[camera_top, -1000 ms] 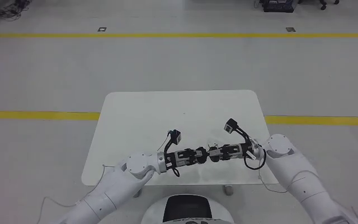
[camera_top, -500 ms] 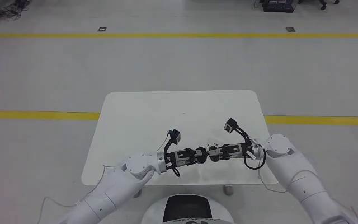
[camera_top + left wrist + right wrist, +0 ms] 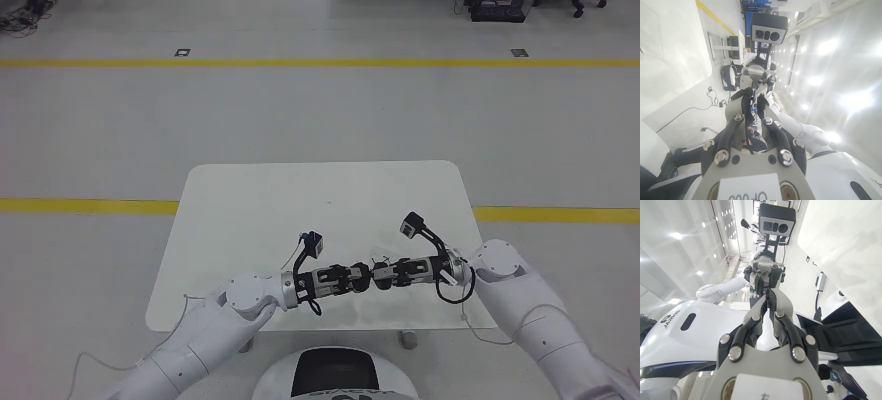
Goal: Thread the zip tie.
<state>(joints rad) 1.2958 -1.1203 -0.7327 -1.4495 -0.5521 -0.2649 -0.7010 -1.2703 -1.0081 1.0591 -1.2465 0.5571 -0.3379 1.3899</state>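
Seemingly, the zip tie runs from left gripper into right gripper.

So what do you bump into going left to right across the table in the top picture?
Table's left edge → left arm's round white joint → left wrist camera → left arm's jaws → right arm's jaws → right wrist camera → right arm's round white joint.

Table, 12 o'clock being away from the robot: left gripper and right gripper meet tip to tip above its 6 o'clock half, left at 9 o'clock of right. The zip tie spans between them, pinched by the right.
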